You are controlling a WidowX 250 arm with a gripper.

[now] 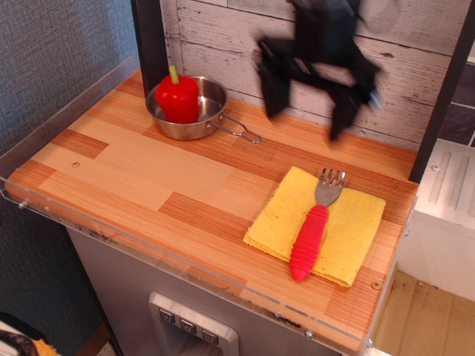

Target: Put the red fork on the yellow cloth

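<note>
Ribbed red fork (312, 236) w/ 4 tines flat on speckled yellow cloth (358, 230).

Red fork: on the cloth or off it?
On. The red fork lies flat on the yellow cloth, tines away from the camera, handle tip at the cloth's near edge.

On the table (148, 178) there is one fork (315, 227), and it lies on one cloth (355, 236). There is also one pan (211, 111), and inside it is one pepper (177, 97). Above them I count one gripper (312, 100) with two fingers (274, 89), which look blurred.
</note>
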